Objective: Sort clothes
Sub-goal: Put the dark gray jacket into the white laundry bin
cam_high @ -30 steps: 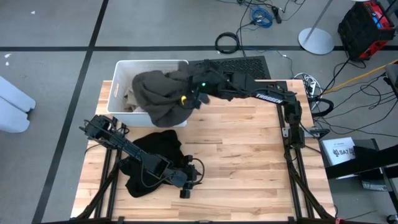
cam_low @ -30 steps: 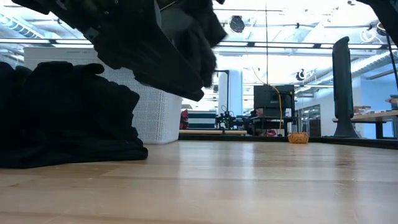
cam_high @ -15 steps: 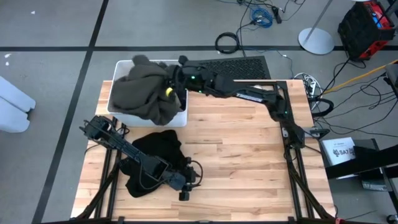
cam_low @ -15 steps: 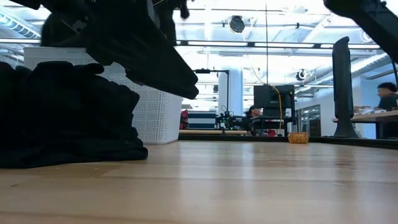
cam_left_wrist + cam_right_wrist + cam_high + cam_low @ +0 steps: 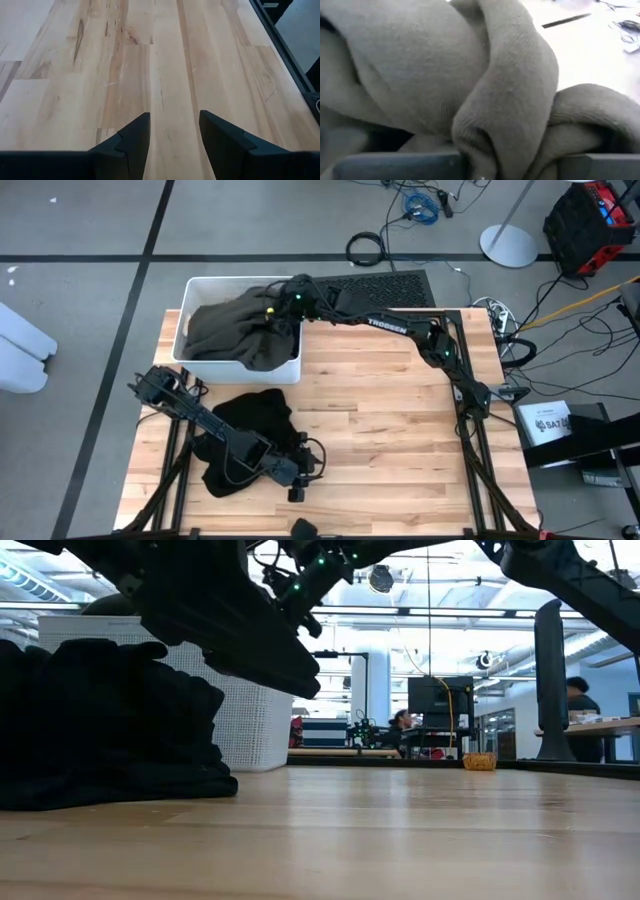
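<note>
While the olive garment (image 5: 235, 332) is draped over the white bin (image 5: 190, 292) at upper left, a fold is pinched by the right gripper (image 5: 283, 308); soft, limp, best gathered at bunched folds. Left gripper (image 5: 172, 135) is spread, empty.

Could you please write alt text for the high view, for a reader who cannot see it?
Seen from above, the right gripper reaches over a white bin at the wooden table's far edge, where an olive-brown garment lies heaped. The left gripper rests near a black garment on the table.
</note>
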Robot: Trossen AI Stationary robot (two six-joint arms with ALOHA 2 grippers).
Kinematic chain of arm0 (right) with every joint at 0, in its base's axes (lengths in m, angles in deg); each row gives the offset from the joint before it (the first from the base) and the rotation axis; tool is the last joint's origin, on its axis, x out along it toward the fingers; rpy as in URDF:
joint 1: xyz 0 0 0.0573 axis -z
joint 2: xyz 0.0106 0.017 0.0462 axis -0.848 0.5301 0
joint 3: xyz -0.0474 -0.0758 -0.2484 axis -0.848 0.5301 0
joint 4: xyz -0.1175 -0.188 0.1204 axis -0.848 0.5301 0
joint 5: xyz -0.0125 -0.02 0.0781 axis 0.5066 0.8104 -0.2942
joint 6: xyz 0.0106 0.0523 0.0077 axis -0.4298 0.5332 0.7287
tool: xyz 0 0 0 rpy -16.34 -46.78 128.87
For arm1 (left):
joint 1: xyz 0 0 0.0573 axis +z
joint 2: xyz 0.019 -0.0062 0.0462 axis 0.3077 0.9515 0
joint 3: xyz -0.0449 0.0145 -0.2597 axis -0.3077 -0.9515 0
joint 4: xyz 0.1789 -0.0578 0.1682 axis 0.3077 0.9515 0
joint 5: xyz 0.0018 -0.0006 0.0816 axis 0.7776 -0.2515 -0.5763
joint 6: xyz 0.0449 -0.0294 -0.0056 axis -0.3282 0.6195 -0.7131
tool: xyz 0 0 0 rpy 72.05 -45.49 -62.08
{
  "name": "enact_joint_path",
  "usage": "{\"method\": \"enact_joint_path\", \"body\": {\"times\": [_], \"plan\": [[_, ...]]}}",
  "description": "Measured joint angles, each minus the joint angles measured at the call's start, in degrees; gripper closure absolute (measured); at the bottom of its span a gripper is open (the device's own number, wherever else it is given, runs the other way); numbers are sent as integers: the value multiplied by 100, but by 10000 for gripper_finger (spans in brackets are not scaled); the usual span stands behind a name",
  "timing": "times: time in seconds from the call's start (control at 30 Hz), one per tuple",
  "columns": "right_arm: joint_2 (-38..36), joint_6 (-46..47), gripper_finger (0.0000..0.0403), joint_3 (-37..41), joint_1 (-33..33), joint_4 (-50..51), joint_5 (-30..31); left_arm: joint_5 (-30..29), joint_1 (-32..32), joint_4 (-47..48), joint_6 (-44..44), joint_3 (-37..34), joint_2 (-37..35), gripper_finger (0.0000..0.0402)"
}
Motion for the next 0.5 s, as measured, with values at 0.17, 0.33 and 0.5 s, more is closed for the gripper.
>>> {"method": "enact_joint_path", "body": {"times": [0.17, 0.33, 0.5], "plan": [[12, 530, 322, 0, 132, 69, -43, -7, 65, -4, -84, 0, 0, 222], [136, -29, 321, 0, 169, 68, -134, -4, 107, -28, -221, 0, 0, 222], [140, -804, 329, -5, 47, 527, -424, 34, 159, -27, -284, 0, 0, 222]]}}
